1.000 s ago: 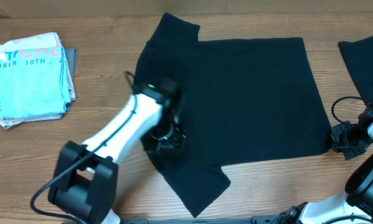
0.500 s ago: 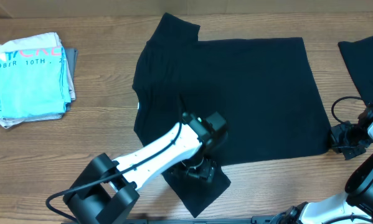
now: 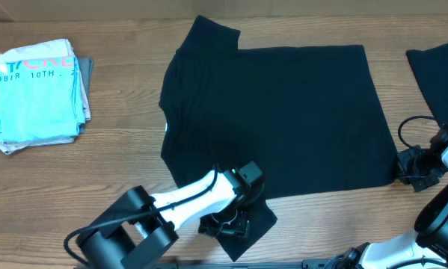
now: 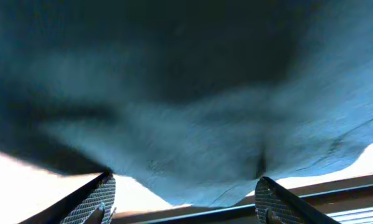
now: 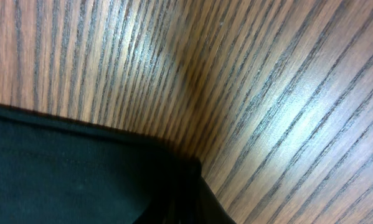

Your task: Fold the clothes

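Note:
A large black T-shirt (image 3: 283, 112) lies spread flat on the wooden table (image 3: 119, 164), one of the clothes. My left gripper (image 3: 227, 226) hovers low over its near sleeve (image 3: 246, 224) at the front edge. In the left wrist view the left gripper (image 4: 185, 200) is open. Its mesh-padded fingertips (image 4: 99, 198) stand wide apart, and the sleeve's hem (image 4: 205, 180) dips between them. My right gripper (image 3: 412, 168) sits at the shirt's near right corner. The right wrist view shows only that dark corner (image 5: 61, 168) on the wood, and the jaws cannot be made out.
A folded light-blue T-shirt with lettering (image 3: 37, 97) lies at the far left on a grey cloth. Another black garment (image 3: 440, 71) reaches in from the right edge. A cable (image 3: 403, 131) loops beside the right arm. The table's front edge runs just in front of the near sleeve.
My left arm has swept from the shirt's left side towards the front edge and now sits over the near sleeve. The right arm has not moved.

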Robot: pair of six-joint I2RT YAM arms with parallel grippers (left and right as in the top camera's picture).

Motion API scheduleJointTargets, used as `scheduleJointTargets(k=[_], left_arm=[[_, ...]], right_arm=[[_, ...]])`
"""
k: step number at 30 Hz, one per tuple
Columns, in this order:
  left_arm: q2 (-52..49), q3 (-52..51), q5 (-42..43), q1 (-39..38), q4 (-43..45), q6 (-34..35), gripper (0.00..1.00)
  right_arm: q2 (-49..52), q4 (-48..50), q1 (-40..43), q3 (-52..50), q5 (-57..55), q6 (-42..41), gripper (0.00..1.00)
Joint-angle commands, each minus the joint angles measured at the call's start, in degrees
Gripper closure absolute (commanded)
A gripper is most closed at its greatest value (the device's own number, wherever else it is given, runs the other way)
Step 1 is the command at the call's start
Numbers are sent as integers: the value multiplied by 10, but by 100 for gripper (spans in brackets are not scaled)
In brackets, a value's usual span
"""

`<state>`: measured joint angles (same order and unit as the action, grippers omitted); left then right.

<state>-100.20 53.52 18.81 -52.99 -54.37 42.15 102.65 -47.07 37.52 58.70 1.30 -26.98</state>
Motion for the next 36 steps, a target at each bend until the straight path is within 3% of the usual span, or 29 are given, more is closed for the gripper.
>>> scheduleJointTargets(k=[1, 6, 16, 19, 22, 26, 30, 36], left_arm=[[59, -17, -14, -3, 1, 45, 27], [126, -40, -71, -3, 6, 53, 24], [131, -84, -42, -2, 37, 78, 25], [131, -84, -37, -2, 43, 78, 12], [131, -84, -23, -2, 55, 75, 18], [131, -84, 80, 13, 96, 80, 23], [129, -84, 23, 17, 63, 111, 25], [128, -84, -20, 16, 47, 79, 21]], right_arm=[[0, 3, 1, -10, 6, -2, 89], [0, 3, 1, -10, 14, -2, 88], [0, 3, 1, -10, 14, -2, 88], [0, 3, 1, -10, 14, -2, 88], [0, 3, 1, -10, 14, -2, 88], [0, 3, 1, -10, 14, -2, 86], [0, 3, 1, -10, 14, -2, 85], [0, 3, 1, -10, 14, -2, 84]])
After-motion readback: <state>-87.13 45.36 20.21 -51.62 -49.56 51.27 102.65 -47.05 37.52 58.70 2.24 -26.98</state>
